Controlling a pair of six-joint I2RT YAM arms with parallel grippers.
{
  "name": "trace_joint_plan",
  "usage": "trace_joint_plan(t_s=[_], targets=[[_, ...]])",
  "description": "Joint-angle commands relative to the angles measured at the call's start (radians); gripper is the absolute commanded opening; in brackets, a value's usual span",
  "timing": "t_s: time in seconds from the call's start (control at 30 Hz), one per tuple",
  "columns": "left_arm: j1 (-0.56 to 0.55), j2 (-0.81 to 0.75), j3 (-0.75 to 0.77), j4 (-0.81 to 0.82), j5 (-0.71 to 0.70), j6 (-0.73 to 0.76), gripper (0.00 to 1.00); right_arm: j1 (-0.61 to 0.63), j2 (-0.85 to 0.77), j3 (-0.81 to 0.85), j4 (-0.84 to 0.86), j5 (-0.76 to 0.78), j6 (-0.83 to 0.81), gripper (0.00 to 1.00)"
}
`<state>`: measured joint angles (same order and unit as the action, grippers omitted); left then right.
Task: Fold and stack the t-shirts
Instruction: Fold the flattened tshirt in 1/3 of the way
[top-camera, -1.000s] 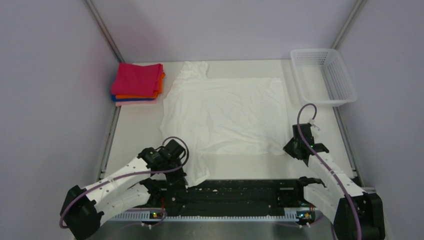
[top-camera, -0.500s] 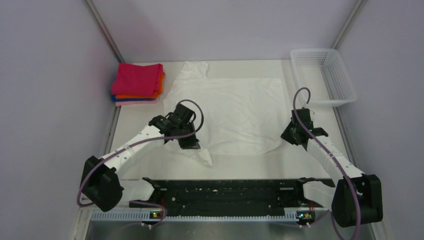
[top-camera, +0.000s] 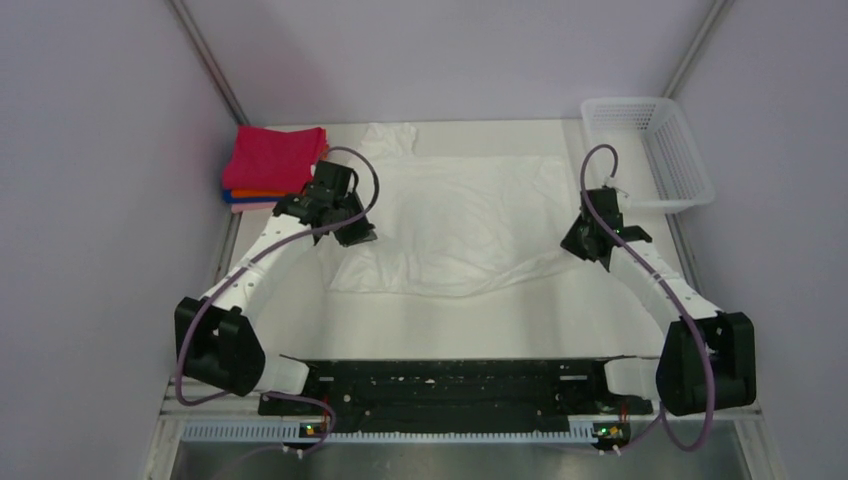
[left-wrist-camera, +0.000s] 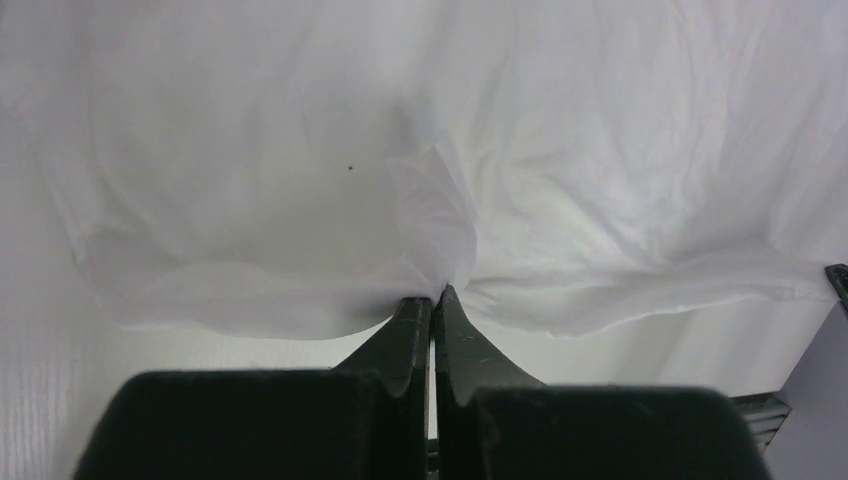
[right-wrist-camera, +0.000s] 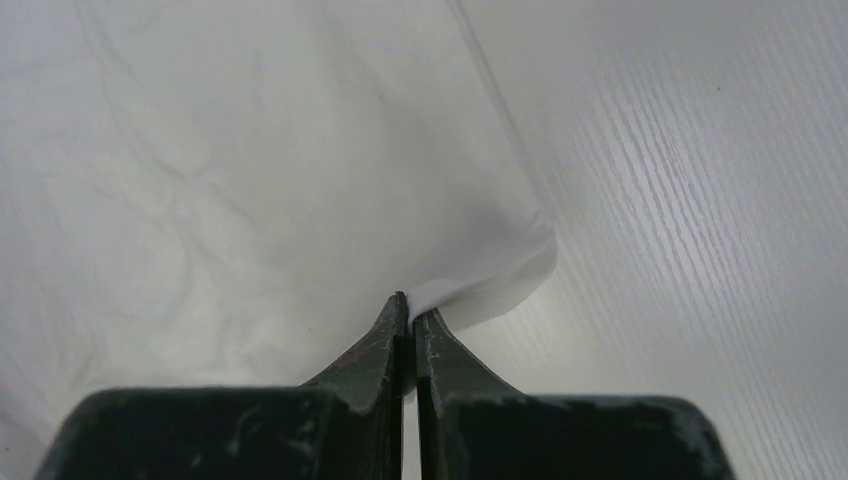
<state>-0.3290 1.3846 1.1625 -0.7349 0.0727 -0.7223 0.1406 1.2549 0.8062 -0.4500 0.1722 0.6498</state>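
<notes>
**Two robot arms pinch a white tee above a white table**

Overhead cam: we see a plain white, wrinkly, thin-cotton short-sleeved t-shirt (top-camera: 460, 215) lying across the middle of a white table (top-camera: 450, 325). Two black-and-white robot arms reach in from the near edge. The left gripper (top-camera: 358, 236) is over the shirt's left side, near a stack of folded square shirts (top-camera: 270, 172). The right gripper (top-camera: 580, 248) is at the shirt's right edge. Btwn them the near part of the t-shirt looks doubled over onto itself. Its front fold runs left to right & rises toward the right gripper.

Left wrist cam: the left gripper (left-wrist-camera: 434, 296) has its black fingers pressed together on a small peak of white cloth, w/ the rest of the fabric creased beneath it.

Right wrist cam: the right gripper (right-wrist-camera: 408, 306) pinches a curled edge of the same t-shirt, fingers tight together. Bare table fills the right of that view.

The stack sits at the table's far left corner. We see a magenta shirt (top-camera: 275, 155) on top, then thin edges of an orange shirt (top-camera: 258, 192), a blue shirt (top-camera: 235, 199) & a pink shirt (top-camera: 252, 208) below. A short flap of white cloth pokes out at the t-shirt's far edge, near the stack.

A white plastic mesh basket (top-camera: 690, 175) stands at the far right corner, apart from the t-shirt.
</notes>
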Motion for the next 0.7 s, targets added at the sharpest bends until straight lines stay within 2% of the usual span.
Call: trace_joint_plan(t_s=[0.0,0.4,0.67], targets=[[0.037,0.018,0.071,0.054,-0.024,0.084,0.0,-0.021,0.027,0.071,0.006,0.064,-0.024,0.0],[0.083,0.051,0.135,0.19,-0.015,0.258,0.0,-0.04,0.07,0.122,0.005,0.102,-0.036,0.0],[0.105,0.184,0.246,0.227,0.005,0.371,0.0,-0.039,0.105,0.137,0.029,0.109,-0.035,0.0]])
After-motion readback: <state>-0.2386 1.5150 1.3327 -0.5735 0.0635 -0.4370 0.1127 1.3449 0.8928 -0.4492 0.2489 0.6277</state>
